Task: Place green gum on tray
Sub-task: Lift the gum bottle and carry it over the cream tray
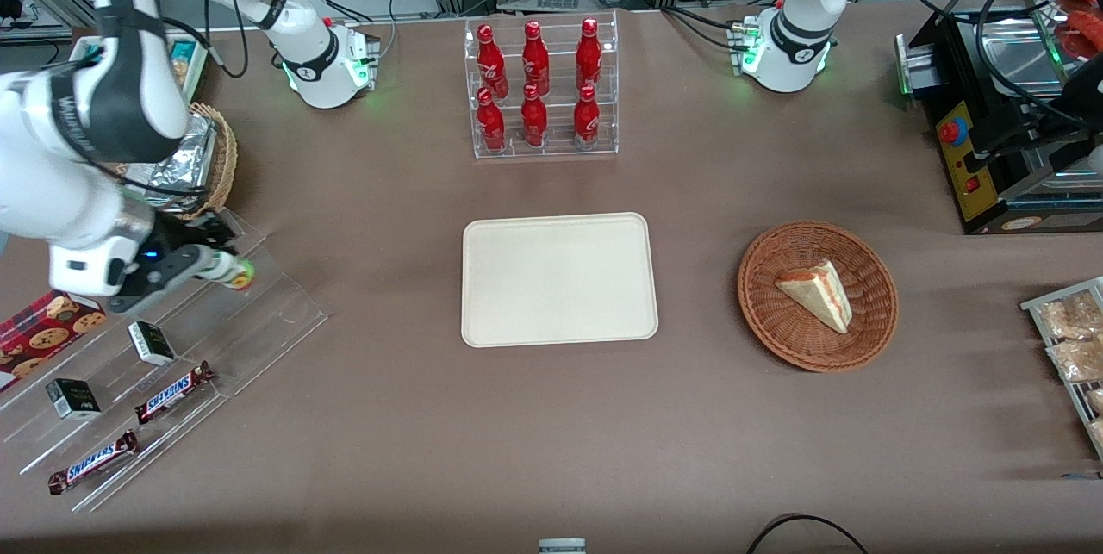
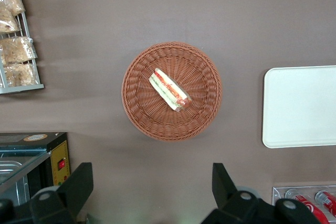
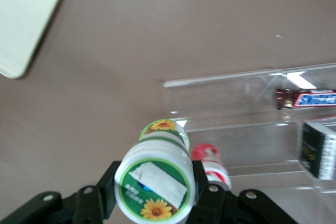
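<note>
My right gripper [image 1: 211, 265] is shut on the green gum [image 1: 231, 270], a small white bottle with a green-ringed lid, and holds it above the clear stepped rack [image 1: 258, 326] at the working arm's end of the table. In the right wrist view the green gum [image 3: 155, 182] sits clamped between both black fingers [image 3: 107, 187], lid toward the camera. The red-marked gum bottle [image 3: 211, 163] stands on the rack beside it. The cream tray [image 1: 558, 278] lies flat in the middle of the table and shows nothing on it; its corner shows in the right wrist view [image 3: 26, 19].
The rack also holds two Snickers bars [image 1: 172, 390], and two small dark boxes [image 1: 151, 343]. A foil-lined wicker basket [image 1: 207, 162] stands farther from the camera. A rack of red bottles [image 1: 543, 89] and a wicker basket with a sandwich [image 1: 817, 295] flank the tray.
</note>
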Motion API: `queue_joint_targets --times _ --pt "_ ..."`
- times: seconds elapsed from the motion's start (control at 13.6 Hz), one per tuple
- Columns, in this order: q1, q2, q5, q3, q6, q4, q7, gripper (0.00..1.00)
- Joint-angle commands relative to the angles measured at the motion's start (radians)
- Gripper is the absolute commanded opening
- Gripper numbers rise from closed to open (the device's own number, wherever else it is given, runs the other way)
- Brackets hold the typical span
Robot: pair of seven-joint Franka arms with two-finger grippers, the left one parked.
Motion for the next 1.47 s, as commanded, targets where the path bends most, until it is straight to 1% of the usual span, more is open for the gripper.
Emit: queue_joint_targets --times 0.0,0.29,0.44,0.59,0.81,0.95,1.17,1.39 --pt "0.105 0.031 0.015 -0.008 -0.014 0.025 0.181 0.00" --pt "0.249 0.109 0.032 -0.008 0.014 0.071 0.464 0.00" --pt "0.310 0.169 0.062 -0.008 0.040 0.117 0.585 0.00" --pt "0.373 0.237 0.062 -0.008 0.043 0.190 0.699 0.00" --pt "0.427 0.315 0.067 -0.008 0.045 0.270 0.841 0.00" --pt "0.484 0.381 0.075 -0.008 0.048 0.342 0.953 0.00" --pt "0.551 0.461 0.075 -0.008 0.150 0.397 1.125 0.00" --pt "0.610 0.542 0.075 -0.008 0.215 0.452 1.246 0.00"
